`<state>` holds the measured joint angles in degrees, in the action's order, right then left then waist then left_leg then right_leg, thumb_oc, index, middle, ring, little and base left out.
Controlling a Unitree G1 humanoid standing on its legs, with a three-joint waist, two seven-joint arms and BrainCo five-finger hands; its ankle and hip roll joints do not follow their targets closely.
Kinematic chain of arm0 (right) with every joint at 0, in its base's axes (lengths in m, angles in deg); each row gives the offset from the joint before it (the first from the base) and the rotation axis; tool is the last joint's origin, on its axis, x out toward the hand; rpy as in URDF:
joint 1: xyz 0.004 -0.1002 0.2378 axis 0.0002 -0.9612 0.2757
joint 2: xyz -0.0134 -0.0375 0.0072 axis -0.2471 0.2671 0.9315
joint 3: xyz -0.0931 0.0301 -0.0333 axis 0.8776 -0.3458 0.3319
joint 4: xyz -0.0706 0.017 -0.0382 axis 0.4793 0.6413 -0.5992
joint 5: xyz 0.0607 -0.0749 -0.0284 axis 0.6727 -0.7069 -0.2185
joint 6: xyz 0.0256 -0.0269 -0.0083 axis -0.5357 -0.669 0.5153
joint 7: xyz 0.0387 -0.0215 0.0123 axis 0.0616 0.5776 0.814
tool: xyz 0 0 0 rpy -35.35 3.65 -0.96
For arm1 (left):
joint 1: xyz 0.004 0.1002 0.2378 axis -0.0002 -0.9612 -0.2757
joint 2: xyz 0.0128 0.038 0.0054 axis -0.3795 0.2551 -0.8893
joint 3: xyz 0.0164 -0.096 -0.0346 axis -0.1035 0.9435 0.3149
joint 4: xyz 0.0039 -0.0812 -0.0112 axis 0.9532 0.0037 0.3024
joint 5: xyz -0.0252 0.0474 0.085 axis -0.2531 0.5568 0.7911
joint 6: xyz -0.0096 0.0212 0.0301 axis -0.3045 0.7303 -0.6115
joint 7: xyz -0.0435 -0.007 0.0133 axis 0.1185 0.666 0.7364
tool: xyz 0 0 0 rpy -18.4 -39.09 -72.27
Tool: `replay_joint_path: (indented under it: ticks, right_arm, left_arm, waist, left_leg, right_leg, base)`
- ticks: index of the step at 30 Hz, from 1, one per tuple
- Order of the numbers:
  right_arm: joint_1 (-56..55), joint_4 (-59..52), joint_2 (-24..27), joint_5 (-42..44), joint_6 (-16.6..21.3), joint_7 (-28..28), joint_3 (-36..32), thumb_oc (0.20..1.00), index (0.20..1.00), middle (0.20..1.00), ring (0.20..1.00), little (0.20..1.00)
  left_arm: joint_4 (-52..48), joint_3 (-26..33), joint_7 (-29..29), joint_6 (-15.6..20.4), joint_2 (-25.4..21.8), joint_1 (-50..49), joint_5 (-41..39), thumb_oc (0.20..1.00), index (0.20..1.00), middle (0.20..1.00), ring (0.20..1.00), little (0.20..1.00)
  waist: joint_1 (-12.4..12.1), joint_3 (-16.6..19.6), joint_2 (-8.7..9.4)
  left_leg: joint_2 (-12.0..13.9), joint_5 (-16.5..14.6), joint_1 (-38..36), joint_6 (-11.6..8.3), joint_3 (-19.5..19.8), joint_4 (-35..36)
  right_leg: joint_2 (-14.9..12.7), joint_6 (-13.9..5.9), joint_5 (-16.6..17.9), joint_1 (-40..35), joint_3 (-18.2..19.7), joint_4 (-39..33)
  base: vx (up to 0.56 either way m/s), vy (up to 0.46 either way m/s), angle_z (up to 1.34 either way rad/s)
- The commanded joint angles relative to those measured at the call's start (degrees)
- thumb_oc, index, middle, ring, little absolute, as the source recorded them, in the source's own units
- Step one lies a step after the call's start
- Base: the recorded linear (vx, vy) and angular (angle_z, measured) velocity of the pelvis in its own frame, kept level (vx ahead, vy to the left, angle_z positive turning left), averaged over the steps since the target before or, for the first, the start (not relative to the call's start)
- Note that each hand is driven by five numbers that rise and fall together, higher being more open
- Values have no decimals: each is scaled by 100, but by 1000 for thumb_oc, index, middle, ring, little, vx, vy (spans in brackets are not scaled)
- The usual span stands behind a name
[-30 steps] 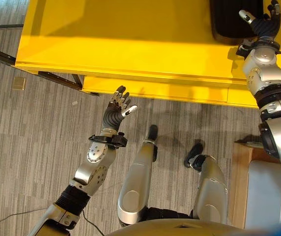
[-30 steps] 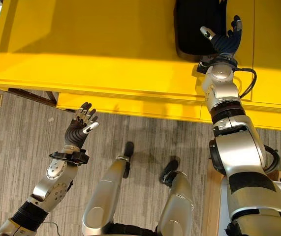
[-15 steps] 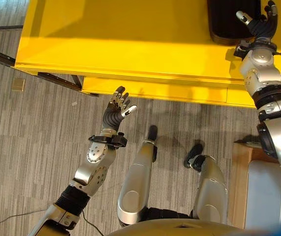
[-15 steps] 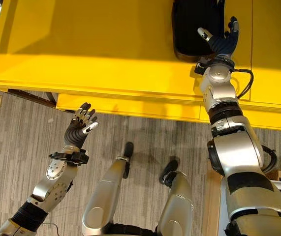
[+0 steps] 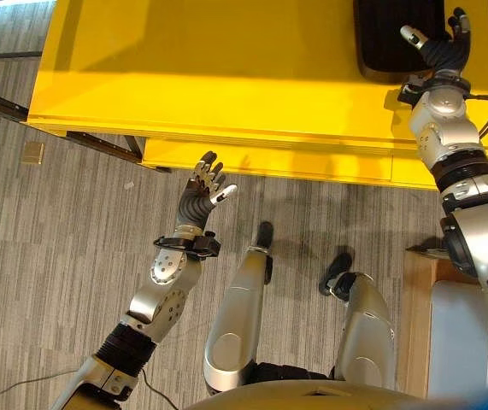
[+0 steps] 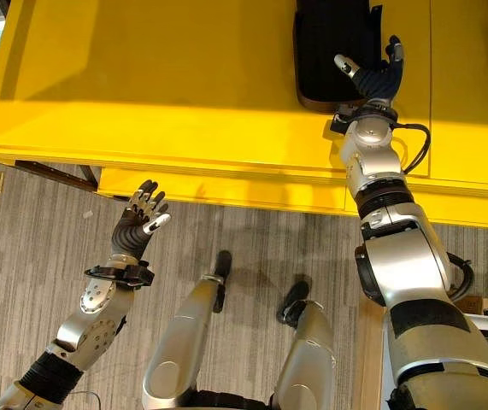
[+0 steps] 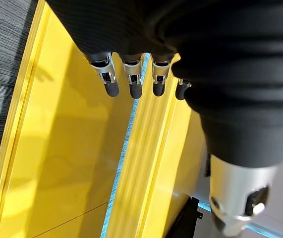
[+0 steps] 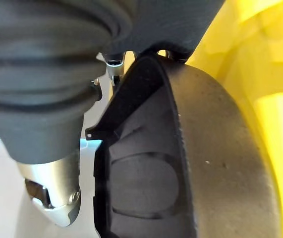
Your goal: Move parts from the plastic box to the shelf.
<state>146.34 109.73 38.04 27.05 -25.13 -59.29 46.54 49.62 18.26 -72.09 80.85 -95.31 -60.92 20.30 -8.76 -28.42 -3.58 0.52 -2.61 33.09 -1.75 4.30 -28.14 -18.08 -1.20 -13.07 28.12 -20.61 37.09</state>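
A black moulded part (image 5: 389, 38) lies on the yellow shelf top (image 5: 226, 68) at the far right. My right hand (image 5: 438, 53) is at the part's near right corner, thumb stretched over it and fingers straight, open. The right wrist view has the black part (image 8: 181, 163) very close, its rim against the hand's dark cover. My left hand (image 5: 199, 192) is raised over the floor just before the shelf's front edge, open and holding nothing; its fingers (image 7: 131, 84) point at the yellow surface.
A pale grey box (image 5: 457, 342) on a wooden board (image 5: 414, 316) stands at the lower right by my right side. Dark frame bars (image 5: 98, 143) run under the shelf's left end. A small tan square (image 5: 32, 152) lies on the grey carpet.
My right hand has edged a little farther over the black part's corner. The whole view has shifted slightly. The left hand has kept its place.
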Motion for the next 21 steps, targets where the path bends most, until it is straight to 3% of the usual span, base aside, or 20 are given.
replay_joint_path:
  ticks: [1,21]
  right_arm:
    - [-143,14,-238,226,-2,193,44,1000,1000,1000,1000,1000]
    - [-187,65,-332,141,-28,154,30,1000,1000,1000,1000,1000]
  left_arm:
    - [-180,149,-11,252,-59,-52,76,1000,1000,1000,1000,1000]
    - [-183,148,-10,258,-62,-70,80,1000,1000,1000,1000,1000]
  waist:
    - [-185,-138,22]
    - [-207,-138,14]
  left_leg:
    - [135,-156,208,-153,6,-167]
    - [120,-157,250,-138,20,-185]
  right_leg:
    - [44,-391,-492,-607,340,323]
    - [39,-401,-466,-588,329,317]
  base:
    - [0,0,0]
    - [0,0,0]
